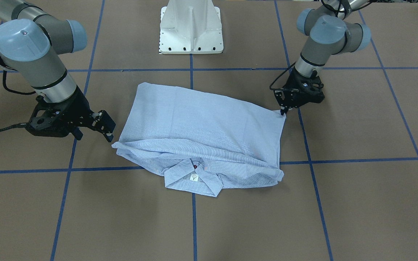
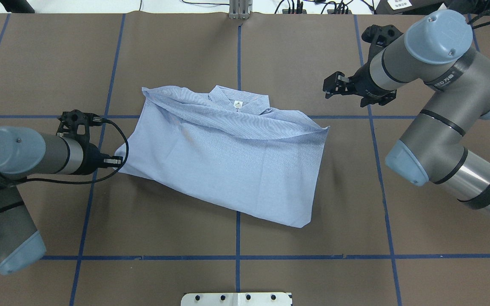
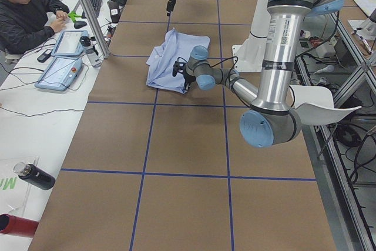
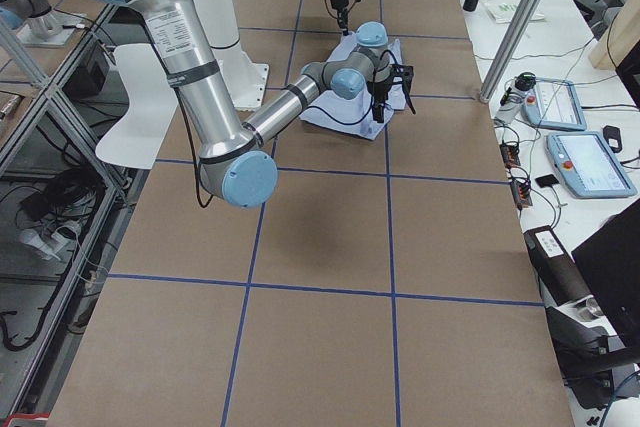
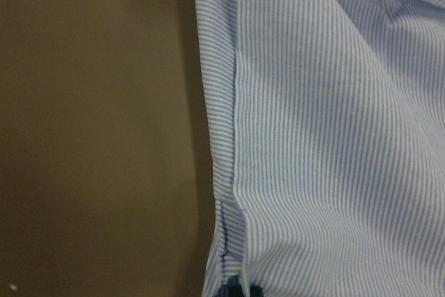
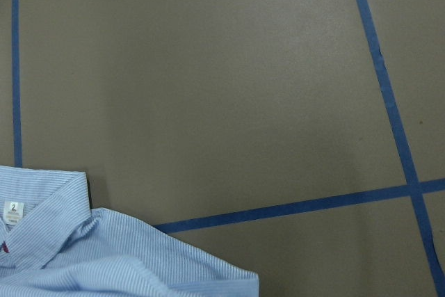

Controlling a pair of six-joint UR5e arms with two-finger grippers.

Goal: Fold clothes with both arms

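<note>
The light-blue striped shirt [image 1: 201, 123] lies folded in the middle of the brown table [image 2: 228, 157], collar and white neck label [image 2: 237, 103] at the far side from the robot. My left gripper [image 2: 117, 161] is low at the shirt's left near corner, its fingers closed on the fabric edge [image 1: 283, 113]; the left wrist view shows striped cloth [image 5: 334, 137] beside bare table. My right gripper [image 2: 326, 87] is open and empty, raised a little off the table, apart from the shirt's right far corner [image 1: 94, 137]. The right wrist view shows mostly bare table, with the collar corner [image 6: 42, 227] at the lower left.
The white pedestal base [image 1: 191, 29] stands at the robot's side of the table. Blue tape lines [image 2: 237, 238] grid the brown surface. A seated operator [image 3: 26, 10] and a side desk with tablets [image 3: 61, 66] are past the table's far edge; a dark bottle [image 3: 35, 176] stands there.
</note>
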